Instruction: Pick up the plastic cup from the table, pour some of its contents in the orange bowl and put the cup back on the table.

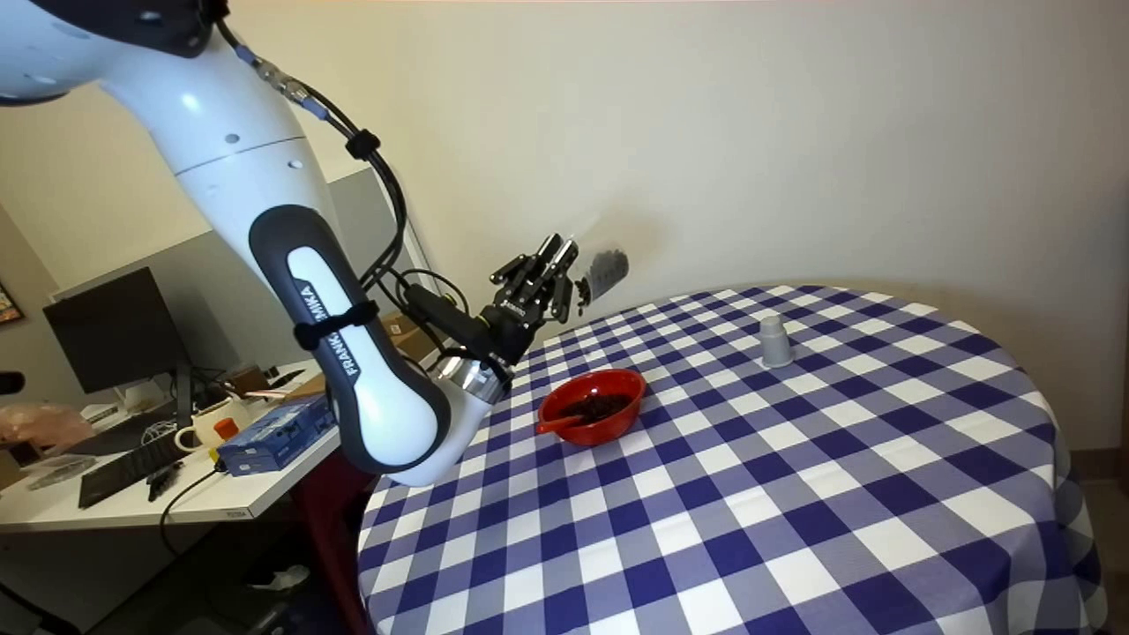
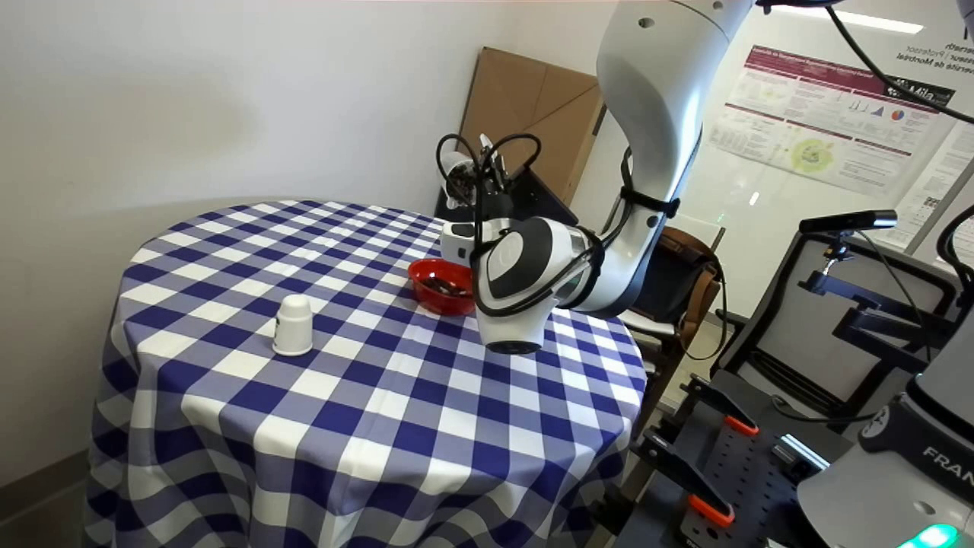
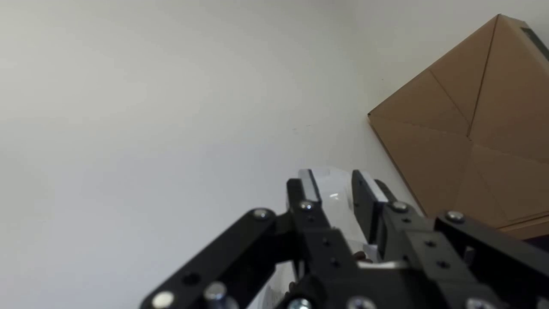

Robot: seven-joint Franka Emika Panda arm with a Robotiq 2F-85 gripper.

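The plastic cup is grey and translucent. It is tilted in the air, with dark bits at its low end and some just below it. My gripper is shut on the cup; the cup also shows in an exterior view and between the fingers in the wrist view. The gripper hides much of it there. The orange bowl is red-orange and holds dark bits. It stands on the checkered table, below the cup in view. The arm partly covers the bowl in an exterior view.
A smaller pale container stands on the table away from the bowl; it is white in an exterior view. A wall stands behind the table. A cluttered desk stands beside it. A cardboard sheet leans behind the arm.
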